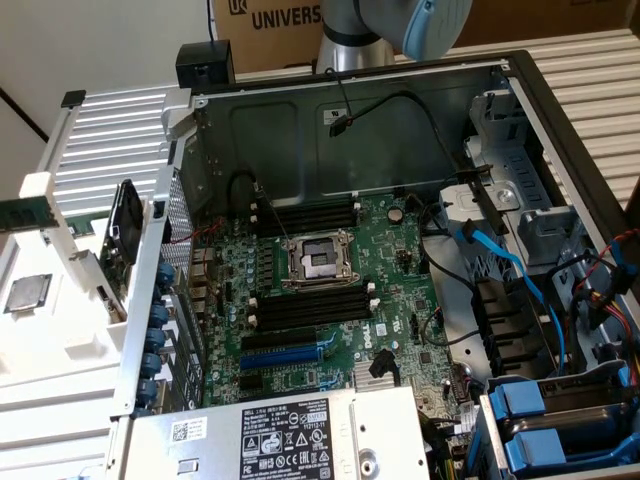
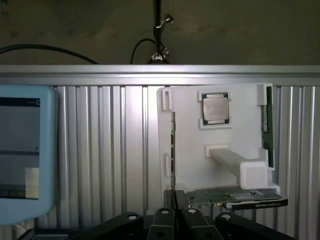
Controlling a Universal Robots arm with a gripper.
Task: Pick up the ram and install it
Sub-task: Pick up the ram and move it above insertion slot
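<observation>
**Ram outside the case: whether the gripper holds it off its holder I cannot tell.**

The open computer case (image 1: 560,110) shows its motherboard (image 1: 400,280), and the long black slots (image 1: 310,310) beside the processor socket are empty. On the exterior view's left, well apart from the board, the white holder (image 1: 60,340) stands with the ram (image 1: 25,212), though whether it is lifted off I cannot tell. The arm (image 1: 400,25) hangs above the case's back wall. In the wrist view the gripper (image 2: 176,220) faces the holder from well apart, though whether the claw is apart or together, and whether it carries the ram, I cannot tell. Carrying the ram to the board may be the step in hand. It would call for bringing the thin stick over to a slot on the board.
</observation>
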